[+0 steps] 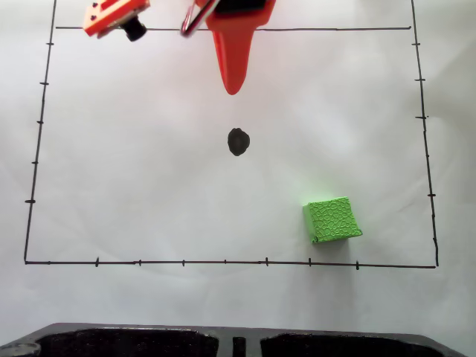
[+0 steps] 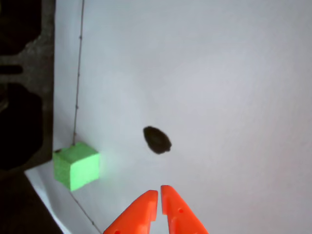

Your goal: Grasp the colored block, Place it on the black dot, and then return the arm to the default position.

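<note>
End effector (image 2: 159, 194): fingertips nearly together, empty, above the counter | colored block (image 1: 332, 219): inside the drawn frame, low right in the fixed view, well apart from black dot (image 1: 238, 141) | handling: looks light, stiff, pebbly, probably grippy; pinch two opposite flat sides | wrist view shows finger gap; fixed view shows one finger.

Orange arm (image 1: 236, 30) enters from the top edge, its tapered finger pointing down at the black dot (image 1: 238, 141), clear of it. Green block (image 1: 332, 219) sits lower right, well apart, inside the drawn black rectangle (image 1: 223, 262) on white paper (image 1: 134, 171).
</note>
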You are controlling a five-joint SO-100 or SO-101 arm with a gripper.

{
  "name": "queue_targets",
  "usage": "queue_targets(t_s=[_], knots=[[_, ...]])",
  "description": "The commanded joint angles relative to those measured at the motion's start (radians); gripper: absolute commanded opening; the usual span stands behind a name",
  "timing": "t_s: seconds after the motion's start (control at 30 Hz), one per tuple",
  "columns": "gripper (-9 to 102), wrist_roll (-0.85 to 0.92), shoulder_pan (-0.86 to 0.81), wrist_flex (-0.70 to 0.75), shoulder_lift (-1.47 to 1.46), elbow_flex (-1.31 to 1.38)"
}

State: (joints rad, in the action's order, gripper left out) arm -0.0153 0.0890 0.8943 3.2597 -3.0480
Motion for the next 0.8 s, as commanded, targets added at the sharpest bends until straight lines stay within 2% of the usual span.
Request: queue_targets(t_s=[0.0,0.2,0.33,0.5,0.77], knots=[[0,0.005,-0.003,-0.003,0.011,0.006],[0,0.015,-0.003,-0.028,-0.034,0.017],[0,0.089,-0.008,-0.086,-0.144,0.08],[0,0.123,0.006,-0.166,-0.393,0.261],[0,0.066,0.054,-0.115,-0.914,0.687]])
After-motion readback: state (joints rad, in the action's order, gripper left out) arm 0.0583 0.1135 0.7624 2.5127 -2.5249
